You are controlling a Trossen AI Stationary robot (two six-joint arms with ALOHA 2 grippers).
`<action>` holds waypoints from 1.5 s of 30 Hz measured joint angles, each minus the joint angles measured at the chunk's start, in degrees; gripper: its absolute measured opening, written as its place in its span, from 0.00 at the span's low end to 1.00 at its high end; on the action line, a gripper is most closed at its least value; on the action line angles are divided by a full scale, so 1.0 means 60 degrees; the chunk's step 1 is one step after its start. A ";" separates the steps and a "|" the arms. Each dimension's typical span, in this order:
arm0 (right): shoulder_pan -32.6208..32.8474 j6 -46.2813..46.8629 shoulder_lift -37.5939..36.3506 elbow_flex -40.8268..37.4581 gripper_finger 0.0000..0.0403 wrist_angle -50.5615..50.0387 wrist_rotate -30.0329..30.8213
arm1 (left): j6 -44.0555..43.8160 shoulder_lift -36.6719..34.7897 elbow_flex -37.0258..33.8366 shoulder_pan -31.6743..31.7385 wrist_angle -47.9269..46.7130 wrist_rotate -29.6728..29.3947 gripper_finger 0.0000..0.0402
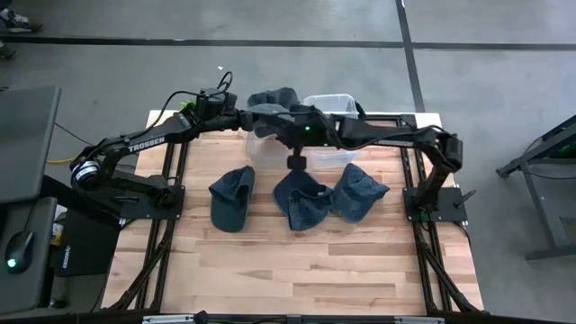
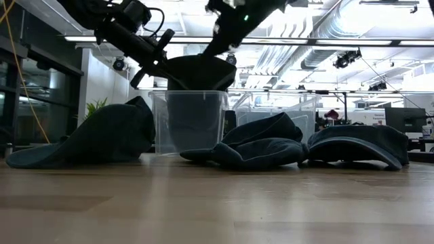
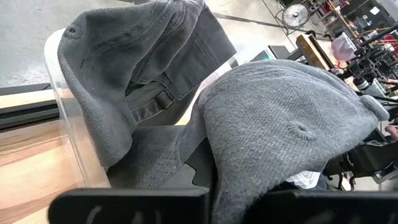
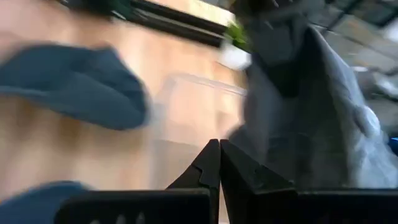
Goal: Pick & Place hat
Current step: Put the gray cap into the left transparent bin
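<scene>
My left gripper (image 1: pixel 258 113) is shut on a grey hat (image 3: pixel 292 124), held over a clear bin (image 2: pixel 190 122) at the table's far middle. A second grey cap (image 3: pixel 124 68) lies in that bin, its cloth draped over the rim. My right gripper (image 4: pixel 219 148) is shut with nothing between its fingers. It hovers above the bin (image 1: pixel 281 130), close beside the held hat (image 4: pixel 311 124). Three dark blue hats (image 1: pixel 232 198) (image 1: pixel 301 200) (image 1: pixel 360 193) rest on the table nearer the front. My left gripper holds the grey hat from the table's left side, slanting downward. The hat's cloth (image 3: pixel 217 168) drapes over the fingertips and hides the place of contact. The hat's crown (image 2: pixel 196 71) sits above the bin's rim. My right gripper stands close to the hat's edge (image 4: pixel 255 143); I cannot tell whether it touches.
A second clear bin (image 1: pixel 333 106) stands right of the first, at the far edge. The wooden table (image 1: pixel 297 270) shows bare boards toward the near edge. Black frame rails (image 1: pixel 171 180) run along both sides.
</scene>
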 joint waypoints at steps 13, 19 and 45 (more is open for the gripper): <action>-0.0643 -0.0894 0.0532 0.0004 0.00 0.1507 0.1792 | 0.0004 -0.0004 0.0004 0.0000 0.0014 0.0004 0.01; -0.1005 -0.0846 0.0528 0.0004 0.00 0.1887 0.1364 | 0.0017 -0.0007 0.0004 0.0000 0.0018 0.0152 0.04; -0.1340 -0.0941 0.0786 0.0007 0.00 0.2120 0.1066 | 0.2408 -0.0011 0.0011 -0.0004 0.0055 0.1717 0.37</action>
